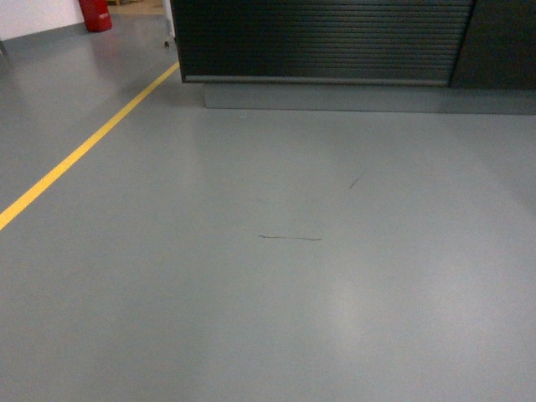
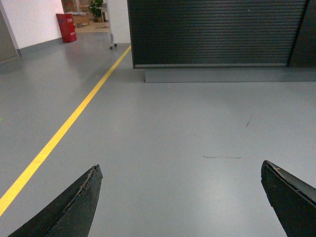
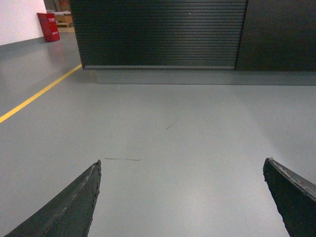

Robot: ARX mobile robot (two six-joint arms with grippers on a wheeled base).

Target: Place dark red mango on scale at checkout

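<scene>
Head view is showing mostly grey floor [image 1: 276, 276] and the ribbed black front of the checkout [image 1: 322, 38] ahead, so the robot is seemingly approaching, with mango and scale nowhere in sight (the worktop's surface is lying above every frame). Both arms are pointing forward and low over the floor, the left end effector [image 2: 181, 197] and right end effector [image 3: 181, 197] each gaping wide and carrying nothing; next, finding the mango is calling for driving closer
</scene>
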